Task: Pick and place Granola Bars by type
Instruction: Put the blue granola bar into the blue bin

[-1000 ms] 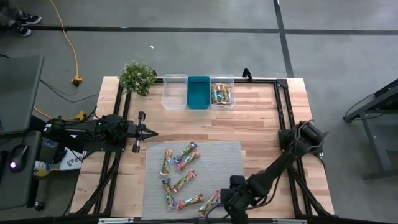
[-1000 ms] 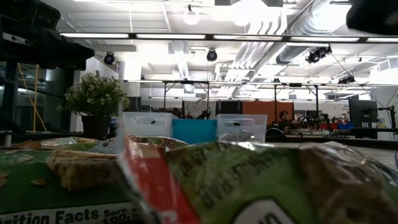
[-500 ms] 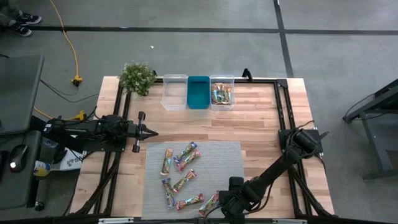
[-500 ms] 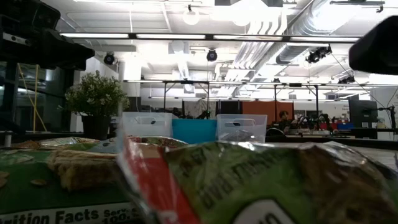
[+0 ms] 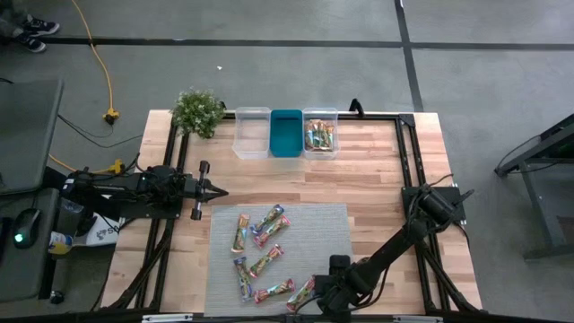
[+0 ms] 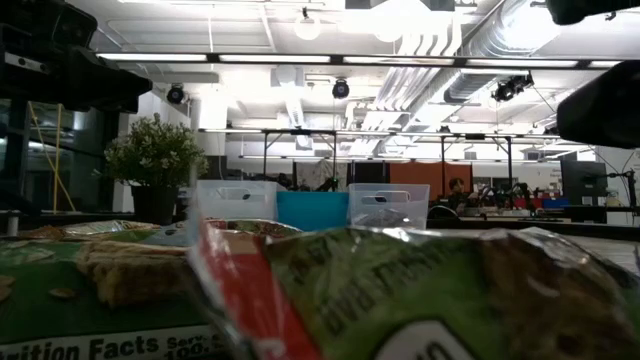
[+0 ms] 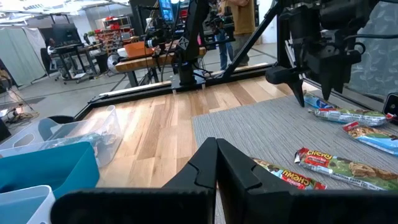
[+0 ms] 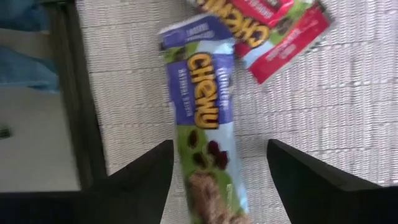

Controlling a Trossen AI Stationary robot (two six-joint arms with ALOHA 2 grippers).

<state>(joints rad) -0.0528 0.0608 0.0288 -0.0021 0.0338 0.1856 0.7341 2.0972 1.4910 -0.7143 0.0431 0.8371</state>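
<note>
My right gripper [image 8: 217,180] hangs over the front edge of the grey mat [image 5: 314,233], fingers spread wide, with a blue-and-green bar [image 8: 202,118] lying flat between them, not held yet. I think I am lined up to grab it. A red bar [image 8: 273,31] lies just past it. My left gripper [image 5: 213,191] waits shut at the mat's far left corner.

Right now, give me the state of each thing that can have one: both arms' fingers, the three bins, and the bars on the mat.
Right gripper: fingers open, straddling a blue bar, not closed on it.
Left gripper: fingers shut, empty, waiting at the table's left side.
Left clear bin: empty.
Teal bin: looks empty.
Right clear bin: holds bars.
Mat bars: loose, lying flat, unsorted.
</note>
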